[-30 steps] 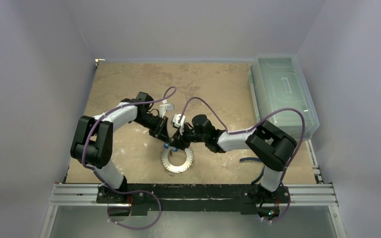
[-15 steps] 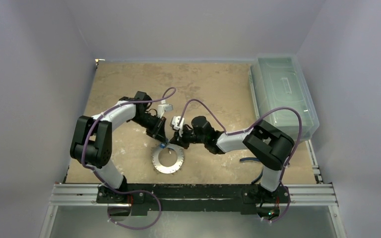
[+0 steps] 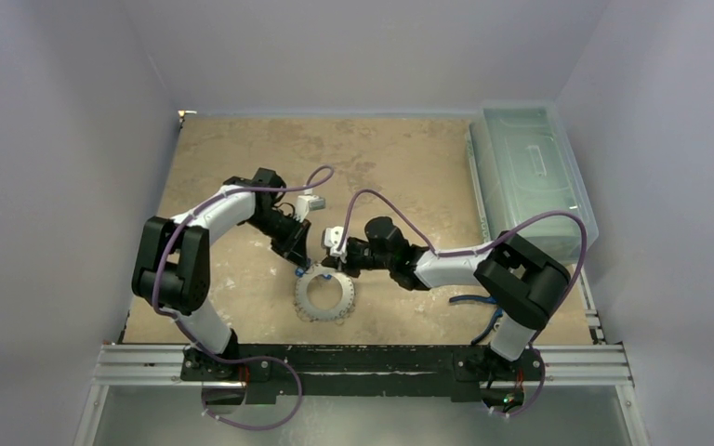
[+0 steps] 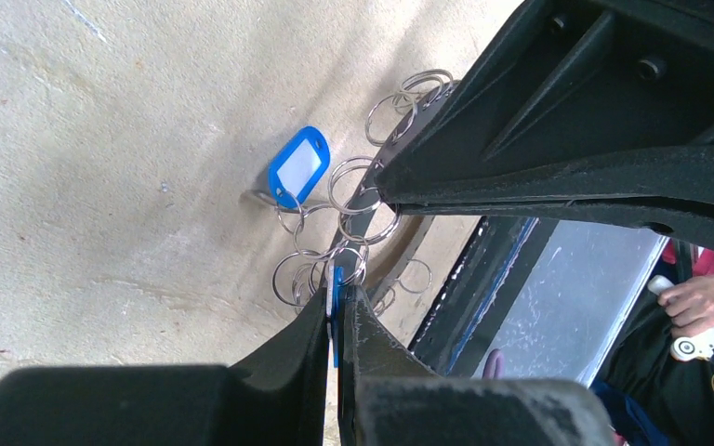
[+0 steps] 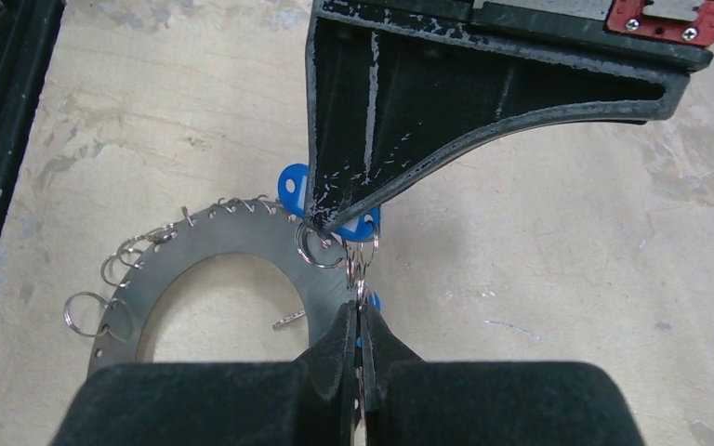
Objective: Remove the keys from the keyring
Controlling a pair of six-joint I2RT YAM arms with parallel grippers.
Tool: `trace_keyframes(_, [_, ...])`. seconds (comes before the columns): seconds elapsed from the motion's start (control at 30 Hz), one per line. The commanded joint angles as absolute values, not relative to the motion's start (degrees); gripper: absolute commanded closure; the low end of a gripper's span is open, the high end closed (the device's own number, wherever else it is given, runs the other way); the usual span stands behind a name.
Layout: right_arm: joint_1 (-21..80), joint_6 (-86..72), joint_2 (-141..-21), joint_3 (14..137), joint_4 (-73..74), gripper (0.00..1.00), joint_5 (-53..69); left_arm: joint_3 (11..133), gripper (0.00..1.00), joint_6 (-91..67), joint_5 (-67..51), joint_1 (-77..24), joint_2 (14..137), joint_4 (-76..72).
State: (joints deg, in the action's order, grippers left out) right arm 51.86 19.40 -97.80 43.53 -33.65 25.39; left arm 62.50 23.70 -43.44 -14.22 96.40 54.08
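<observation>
Nearest us, the keyring (image 5: 232,237) hangs above the counter (image 3: 390,158), shifted left since a second ago. At its far rim our right end effector (image 5: 357,311) clamps a wire-loop key (image 5: 358,269), our left end effector (image 4: 337,302) a blue-tagged key (image 4: 336,279); neither looks freed.

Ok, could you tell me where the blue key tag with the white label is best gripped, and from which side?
Pinch the blue key tag across its two long edges near the rounded free end, coming from above. It hangs from the keyring above the table, and its holed end and one flank are crowded by split rings.
</observation>
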Motion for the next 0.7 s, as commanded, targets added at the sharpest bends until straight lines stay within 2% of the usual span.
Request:
trace_keyframes(0.0, [51.6, 23.5, -95.6, 41.8, -33.4, 1.0, 26.7, 64.3, 1.0, 26.2, -42.5, -13.8, 97.1, 55.4])
trace_keyframes(0.33, [51.6, 22.2, -96.1, 40.5, -40.5, 1.0, 28.4, 64.8, 1.0, 25.5, -46.9, -14.6, 98.9, 55.2])
trace_keyframes(0.47, [51.0, 21.3, -96.4, 36.7, -49.1, 1.0, 29.4, 64.7, 1.0, 24.0, -48.0, -14.8, 99.4, 54.4])
trace_keyframes(0.67, [50.9, 26.0, -97.5, 35.6, -52.9, 1.0, 31.7, 63.9, 1.0, 21.4, -50.0, -16.0, 102.3, 53.2])
